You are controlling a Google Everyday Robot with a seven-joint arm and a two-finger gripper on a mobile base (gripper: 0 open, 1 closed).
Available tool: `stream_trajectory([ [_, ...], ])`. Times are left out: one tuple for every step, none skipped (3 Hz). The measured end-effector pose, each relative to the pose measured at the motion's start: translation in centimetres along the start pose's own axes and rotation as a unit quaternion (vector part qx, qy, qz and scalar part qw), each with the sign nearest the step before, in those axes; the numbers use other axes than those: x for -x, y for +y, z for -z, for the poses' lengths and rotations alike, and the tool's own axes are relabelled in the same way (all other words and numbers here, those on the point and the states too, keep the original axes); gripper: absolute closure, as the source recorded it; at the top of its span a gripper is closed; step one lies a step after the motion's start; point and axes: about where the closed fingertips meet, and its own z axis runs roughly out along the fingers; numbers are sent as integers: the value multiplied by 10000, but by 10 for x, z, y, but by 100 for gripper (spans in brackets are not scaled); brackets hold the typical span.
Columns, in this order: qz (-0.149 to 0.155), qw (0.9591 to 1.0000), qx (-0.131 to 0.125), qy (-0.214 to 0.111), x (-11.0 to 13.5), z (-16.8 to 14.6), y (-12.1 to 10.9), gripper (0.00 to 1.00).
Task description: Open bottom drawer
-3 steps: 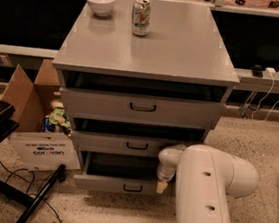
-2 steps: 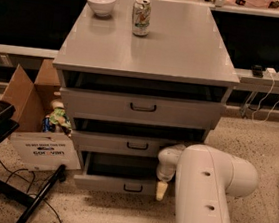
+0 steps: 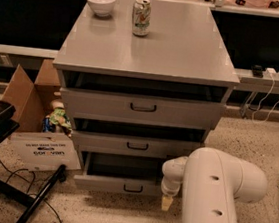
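The bottom drawer (image 3: 121, 184) of the grey cabinet has the slimmest front and a small dark bar handle (image 3: 133, 188). It is pulled out a short way, and a dark gap shows behind its front. My gripper (image 3: 167, 202) hangs at the drawer front's right end, just right of the handle and apart from it. Its pale fingertip (image 3: 167, 203) points down toward the floor. My white arm (image 3: 215, 197) fills the lower right.
The top drawer (image 3: 142, 108) and the middle drawer (image 3: 136, 145) also stand slightly out. A white bowl (image 3: 100, 2) and a can (image 3: 141, 17) stand on the cabinet top. A cardboard box (image 3: 23, 95), a flat white box (image 3: 44, 150) and a black chair base (image 3: 1, 178) lie left.
My gripper has shifted slightly lower at the right end of the bottom drawer. The drawer has not visibly moved.
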Motion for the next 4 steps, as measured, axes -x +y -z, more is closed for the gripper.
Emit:
stream_trajectory([
  [-59, 9996, 224, 129, -13, -8, 29, 50],
  [-193, 9988, 329, 291, -29, -4, 53, 74],
  [-195, 9988, 326, 292, -29, -4, 52, 97],
  [-290, 9987, 218, 365, -44, 0, 52, 100],
])
